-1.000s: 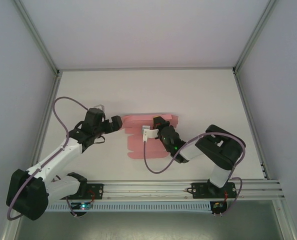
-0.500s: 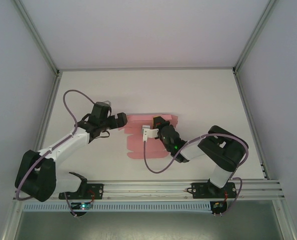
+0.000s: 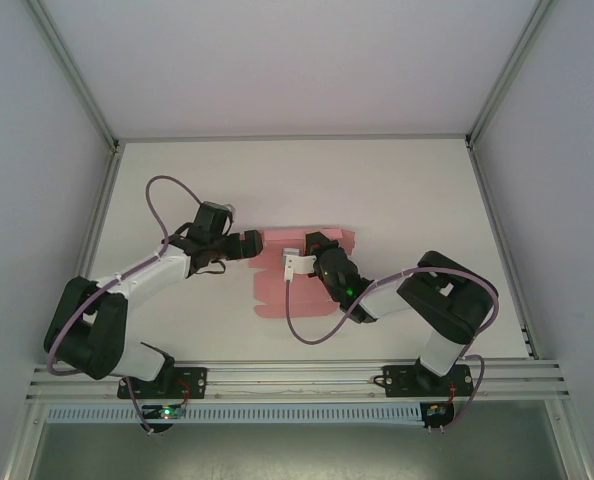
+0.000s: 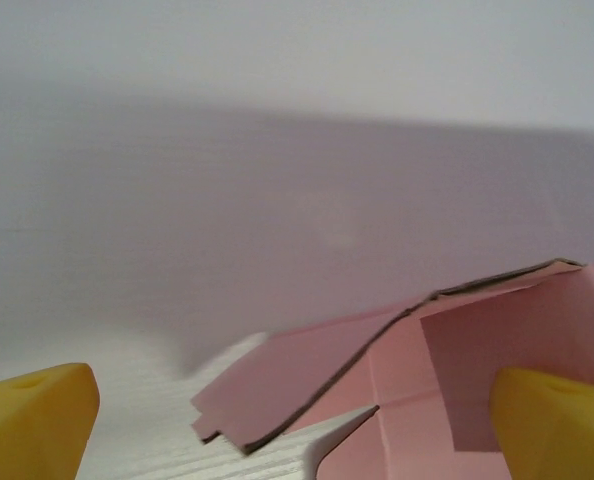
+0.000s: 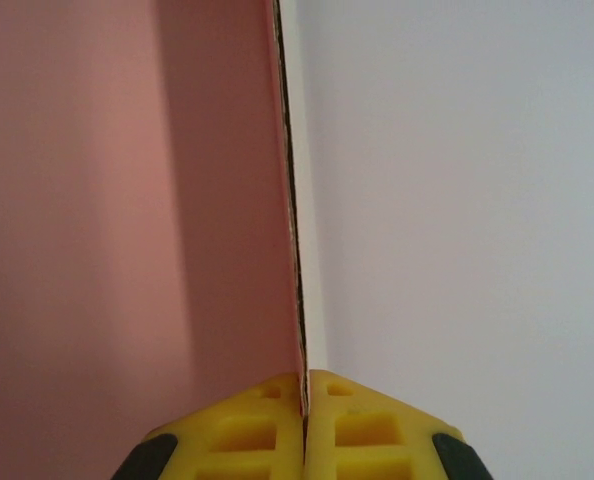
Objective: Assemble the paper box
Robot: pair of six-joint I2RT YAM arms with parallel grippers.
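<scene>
Paper box (image 3: 275,292): flat pink sheet mid-table, far-left flap lifted. R gripper (image 5: 305,398) pinched tight on a card edge, no gap. L gripper (image 4: 295,425) spread wide at sheet's left edge, holding nothing. Tip: L shd straddle the raised flap squarely and close slow while R anchors.

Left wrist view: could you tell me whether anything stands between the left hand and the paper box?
Nothing visible does: the paper box has its raised flap just ahead of the open left hand, with bare table between.
</scene>
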